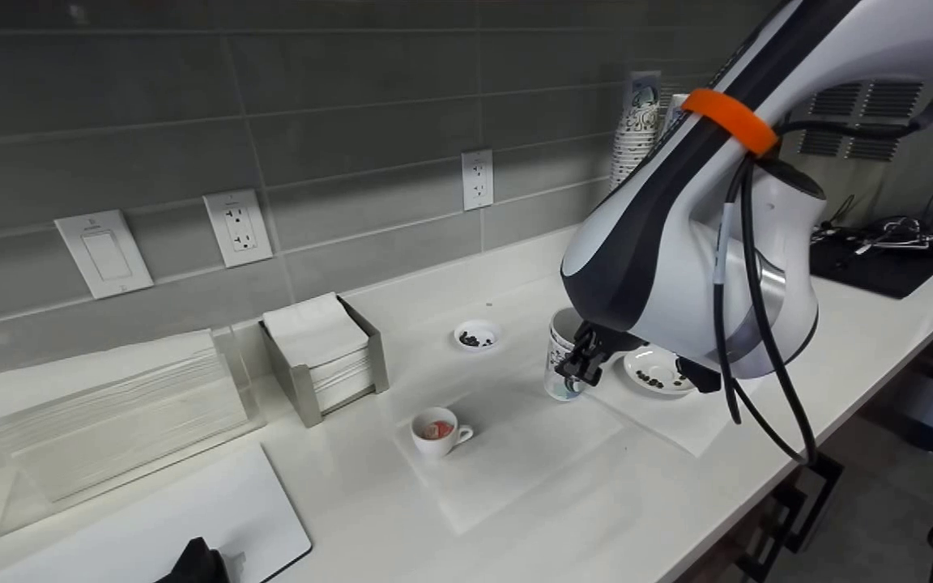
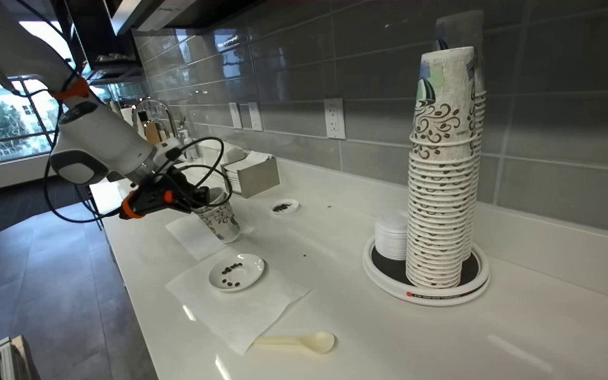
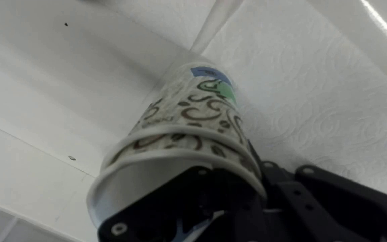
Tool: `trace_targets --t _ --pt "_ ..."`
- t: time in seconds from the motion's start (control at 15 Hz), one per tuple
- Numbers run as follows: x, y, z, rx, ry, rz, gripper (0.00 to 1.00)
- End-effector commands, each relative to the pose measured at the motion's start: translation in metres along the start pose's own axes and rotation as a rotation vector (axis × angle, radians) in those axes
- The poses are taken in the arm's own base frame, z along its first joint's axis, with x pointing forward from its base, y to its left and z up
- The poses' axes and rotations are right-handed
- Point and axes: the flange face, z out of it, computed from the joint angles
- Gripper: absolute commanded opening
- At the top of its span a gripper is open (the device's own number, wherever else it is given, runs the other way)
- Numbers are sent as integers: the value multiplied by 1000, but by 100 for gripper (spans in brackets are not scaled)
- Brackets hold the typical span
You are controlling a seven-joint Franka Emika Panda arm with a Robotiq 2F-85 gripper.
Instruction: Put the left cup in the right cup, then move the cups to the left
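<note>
gripper (image 3: pixel 244 168) closest to wrist camera, fingers pinched on the wall of two paper cups (image 3: pixel 193 111), one finger inside the mouth, one outside. gray tile wall (image 1: pixel 353 89) at the back, with a light switch (image 1: pixel 106 254) and outlets (image 1: pixel 479 180). white counter (image 1: pixel 369 518) runs along it. robot arm (image 1: pixel 855 48) comes in from upper right in an exterior view, orange band (image 1: pixel 732 120) around it. tall cup towers (image 2: pixel 436 221) in both exterior views, similar print to the pinched cups, on a round tray (image 2: pixel 388 295) with a stack of white lids (image 2: pixel 391 240). clear bin (image 1: pixel 244 389) of paper towels (image 1: pixel 102 376), napkin box (image 2: pixel 262 179) just beside it, white napkins (image 1: pixel 321 328) inside. paper sheets (image 2: pixel 214 311) flat on counter.

the two cups: nested, two rims, one just above the other, brown swirls plus blue and green patches. between mug (image 1: pixel 432 447) and saucer (image 2: pixel 251 272) in an exterior view. lean toward the arm in an exterior view; can't tell if base touches down. saucer on a sheet, dark bits in it. pale spoon (image 2: pixel 319 342) flat on counter, handle end at a sheet's edge. mug white, something red inside, at a sheet corner. small dish (image 2: pixel 294 205) near the back of the counter, more dark bits (image 2: pixel 281 207) in it.
</note>
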Motion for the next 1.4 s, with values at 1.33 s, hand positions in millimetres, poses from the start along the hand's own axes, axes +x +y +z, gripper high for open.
trace_targets --t 1.33 --pt "61 -13 7 20 20 -164 1"
